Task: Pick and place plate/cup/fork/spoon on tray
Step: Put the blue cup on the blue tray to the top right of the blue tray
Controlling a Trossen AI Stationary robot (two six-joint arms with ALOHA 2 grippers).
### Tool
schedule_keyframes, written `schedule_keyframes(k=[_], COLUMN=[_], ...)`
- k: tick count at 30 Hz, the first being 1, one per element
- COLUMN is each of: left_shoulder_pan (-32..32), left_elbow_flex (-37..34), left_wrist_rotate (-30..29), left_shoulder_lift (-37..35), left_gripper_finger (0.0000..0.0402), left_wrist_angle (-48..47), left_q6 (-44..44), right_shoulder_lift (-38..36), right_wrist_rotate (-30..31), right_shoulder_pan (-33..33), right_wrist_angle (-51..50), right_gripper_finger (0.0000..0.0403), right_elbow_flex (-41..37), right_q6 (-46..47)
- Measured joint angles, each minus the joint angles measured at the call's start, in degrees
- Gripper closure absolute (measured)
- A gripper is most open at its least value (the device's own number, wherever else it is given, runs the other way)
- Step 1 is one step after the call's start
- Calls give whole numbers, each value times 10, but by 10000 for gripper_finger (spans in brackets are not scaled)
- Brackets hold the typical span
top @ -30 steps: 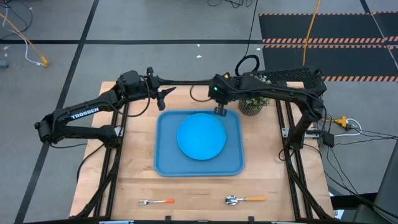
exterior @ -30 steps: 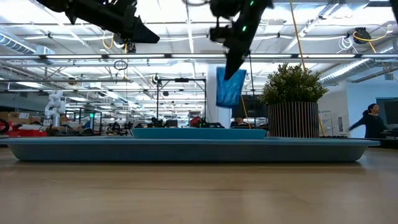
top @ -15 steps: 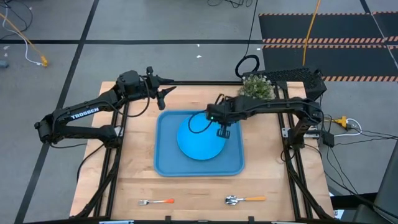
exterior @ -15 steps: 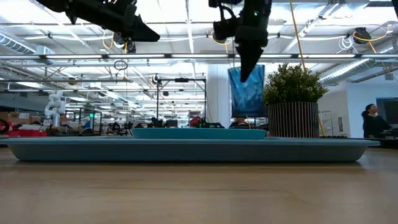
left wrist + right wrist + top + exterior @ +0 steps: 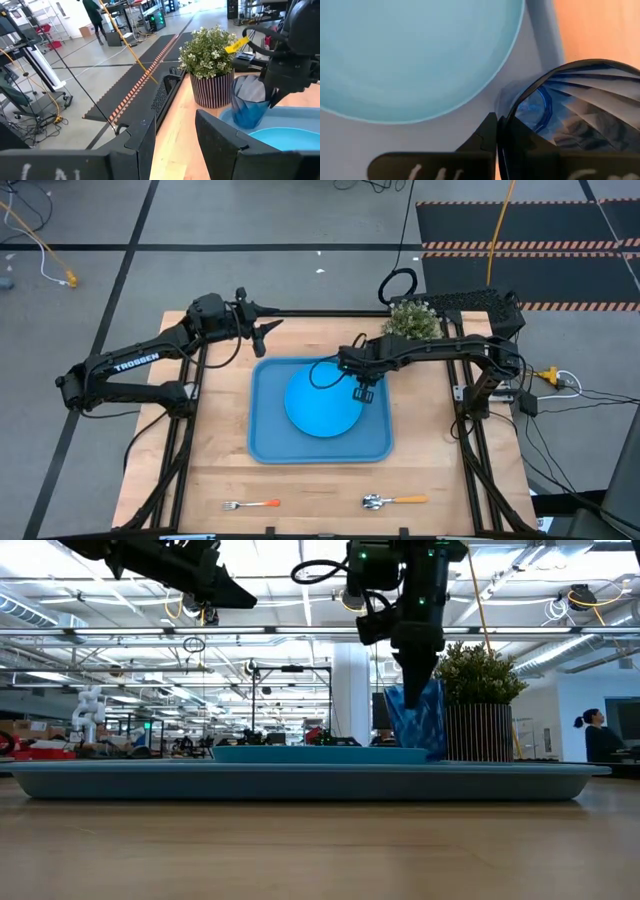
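The sky-blue plate (image 5: 322,402) lies in the light-blue tray (image 5: 266,442). My right gripper (image 5: 363,392) is shut on the dark-blue cup (image 5: 420,720) over the tray's far right part, just right of the plate; the cup also shows in the left wrist view (image 5: 248,106). My left gripper (image 5: 262,330) is open and empty, raised past the tray's far left corner. The fork (image 5: 250,505) and the spoon (image 5: 393,501) lie flat on the table near its front edge. My right gripper pinches the cup's wall at its rim (image 5: 506,119), one finger (image 5: 486,134) outside the cup and one finger (image 5: 520,137) inside it. The fingers come from above, pointing down. The cup hangs tilted below them, its bottom (image 5: 432,752) close above the tray; whether it touches I cannot tell.
A potted green plant (image 5: 411,320) stands at the table's far right, just behind the tray. Bare wood lies between the tray and the cutlery. A person (image 5: 592,735) shows far off in the room.
My right gripper has carried the cup from the tray's far rim toward the near edge, over the tray beside the plate, then down. The cup has come lower and tipped, its bottom now near the tray.
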Motion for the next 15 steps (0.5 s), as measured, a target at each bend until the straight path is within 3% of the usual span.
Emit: schedule_keyframes(k=[9, 15], left_shoulder_pan=[0, 0], left_elbow_flex=[0, 0], left_wrist_rotate=[0, 0], left_shoulder_lift=[0, 0], left_gripper_finger=[259, 259], left_wrist_angle=[-10, -17], left_q6=[0, 7], right_shoulder_lift=[-1, -2], right_wrist_rotate=[0, -30], right_shoulder_pan=[-2, -12], right_wrist_angle=[6, 50], right_gripper_finger=[403, 403], right_elbow_flex=[-3, -49], right_q6=[4, 7])
